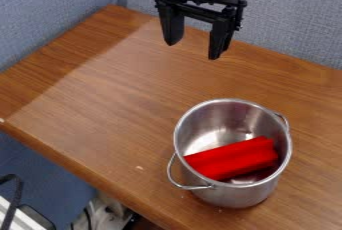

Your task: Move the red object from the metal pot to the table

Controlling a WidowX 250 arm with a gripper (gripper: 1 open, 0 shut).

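The red object (pixel 235 158), a glossy sausage-like block, lies across the bottom of the metal pot (pixel 201 124). The pot stands on the table (pixel 94 84) near its front right edge, with a loop handle facing the front. My gripper (pixel 197 37) hangs above the far middle of the table, pointing down, well behind the pot and apart from it. Its two black fingers are spread wide and nothing is between them.
A blue-grey fabric wall (pixel 54 4) runs behind the table. The table's rounded front edge (pixel 80 164) falls away to the floor at the lower left. Bare wood lies to the left of the pot.
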